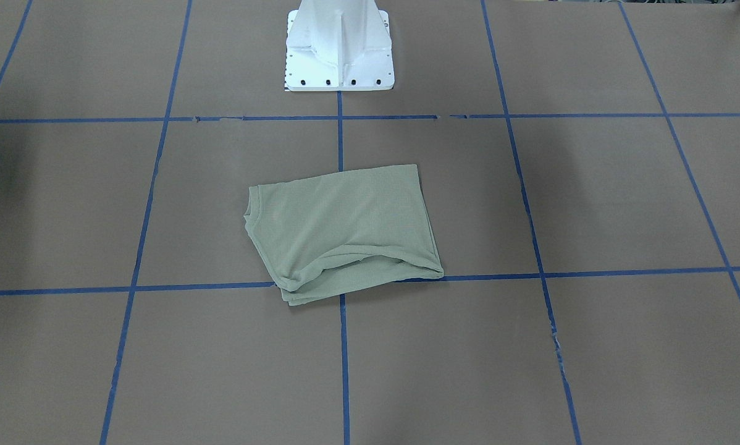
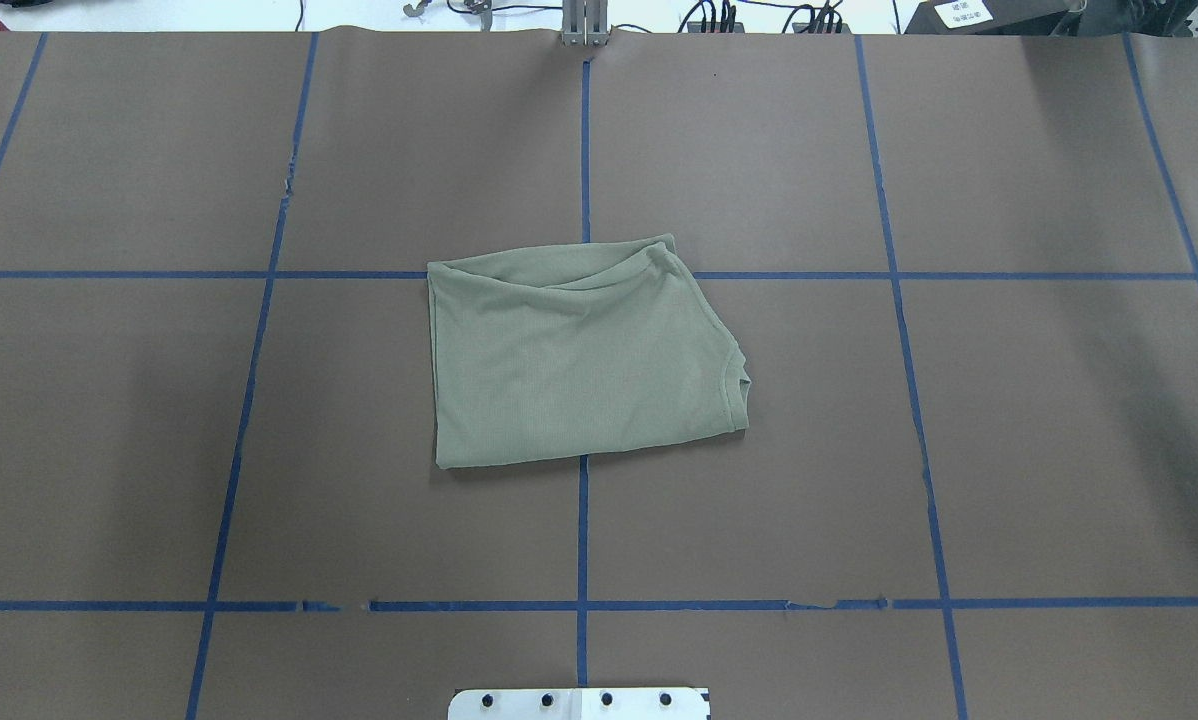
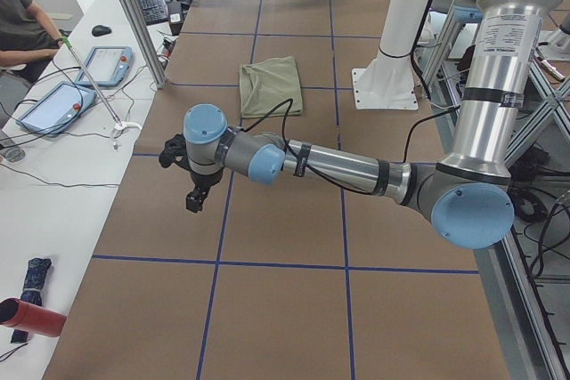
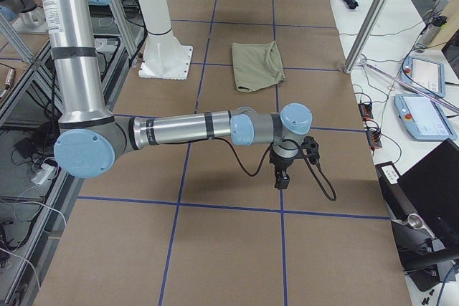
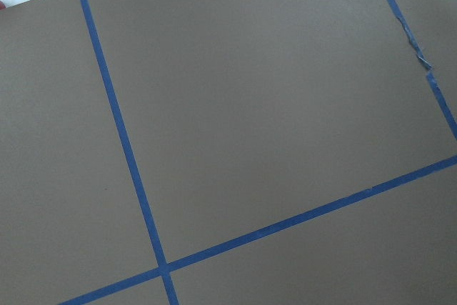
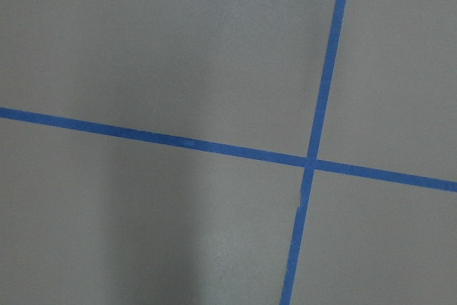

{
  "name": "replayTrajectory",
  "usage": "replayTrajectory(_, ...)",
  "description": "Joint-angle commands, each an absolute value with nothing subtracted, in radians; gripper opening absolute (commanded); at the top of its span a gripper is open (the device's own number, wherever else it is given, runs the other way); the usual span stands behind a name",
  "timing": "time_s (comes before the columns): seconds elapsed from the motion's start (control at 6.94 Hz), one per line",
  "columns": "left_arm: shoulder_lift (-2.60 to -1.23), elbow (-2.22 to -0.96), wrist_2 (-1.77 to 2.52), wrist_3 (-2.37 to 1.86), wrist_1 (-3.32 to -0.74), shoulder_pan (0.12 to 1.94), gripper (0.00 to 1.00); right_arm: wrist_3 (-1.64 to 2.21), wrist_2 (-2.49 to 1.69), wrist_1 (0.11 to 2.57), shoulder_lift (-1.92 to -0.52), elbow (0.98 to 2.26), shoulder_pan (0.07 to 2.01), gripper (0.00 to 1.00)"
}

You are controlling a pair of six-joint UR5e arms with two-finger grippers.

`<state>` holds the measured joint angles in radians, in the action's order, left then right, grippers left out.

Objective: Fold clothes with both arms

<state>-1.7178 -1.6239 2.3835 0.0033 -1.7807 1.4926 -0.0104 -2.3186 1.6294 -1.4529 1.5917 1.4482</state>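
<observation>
Shirt (image 2: 579, 355), sage-green, folded to a rough rectangle. Lies flat in the middle of the table (image 2: 959, 450), over a crossing of blue tape lines (image 2: 584, 150), neck edge toward the robot's right, near the white pedestal base (image 1: 339, 49). Well apart from both arms. Left gripper (image 3: 192, 202): points down over bare table at the far left end; cannot tell whether spread or pressed together. Right gripper (image 4: 281, 179): points down at the far right end, state likewise impossible to tell.

Left fingers (image 3: 192, 202), right fingers (image 4: 281, 180): spacing indiscernible.
</observation>
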Motion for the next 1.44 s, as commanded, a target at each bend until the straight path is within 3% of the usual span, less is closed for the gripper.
replayTrajectory(0.0,-1.717,-1.626,2.375,0.005,-1.784,1.493,1.0,-0.008,-2.322,1.632,-1.466,1.586,1.45,1.0)
replayTrajectory(1.3,-1.667,-1.565,2.378,0.005,-1.779,1.499,1.0,-0.006,-2.419,1.634,-1.512,1.575,1.489,1.0)
